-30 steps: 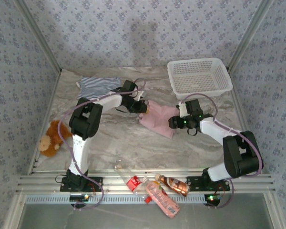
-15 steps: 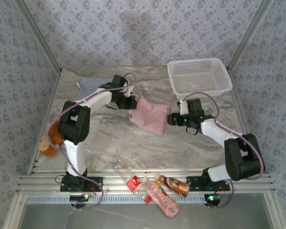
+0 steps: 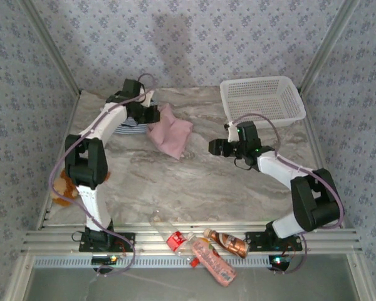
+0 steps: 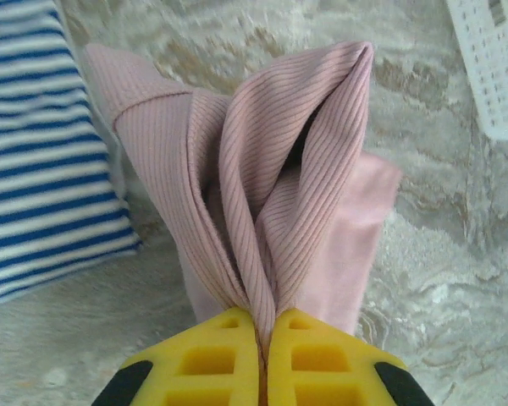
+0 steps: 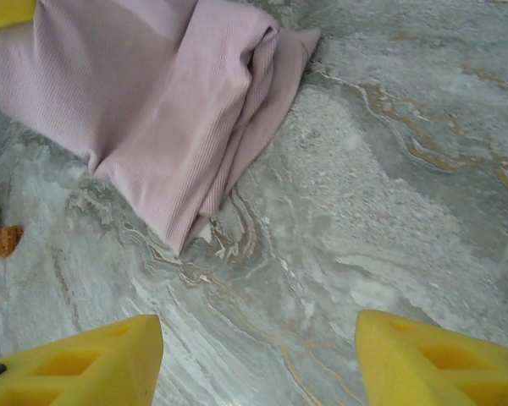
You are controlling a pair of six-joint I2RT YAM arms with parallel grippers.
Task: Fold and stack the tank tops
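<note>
My left claw (image 4: 262, 365) is pinched shut on a gathered edge of the pink tank top (image 4: 275, 194); the cloth trails away from the grip toward the middle of the table (image 4: 440, 279). The striped tank top (image 4: 42, 161) lies flat just beside it, to my left, partly under my outstretched left arm. My right claw (image 5: 258, 355) gapes empty, hovering short of the pink hem.
</note>
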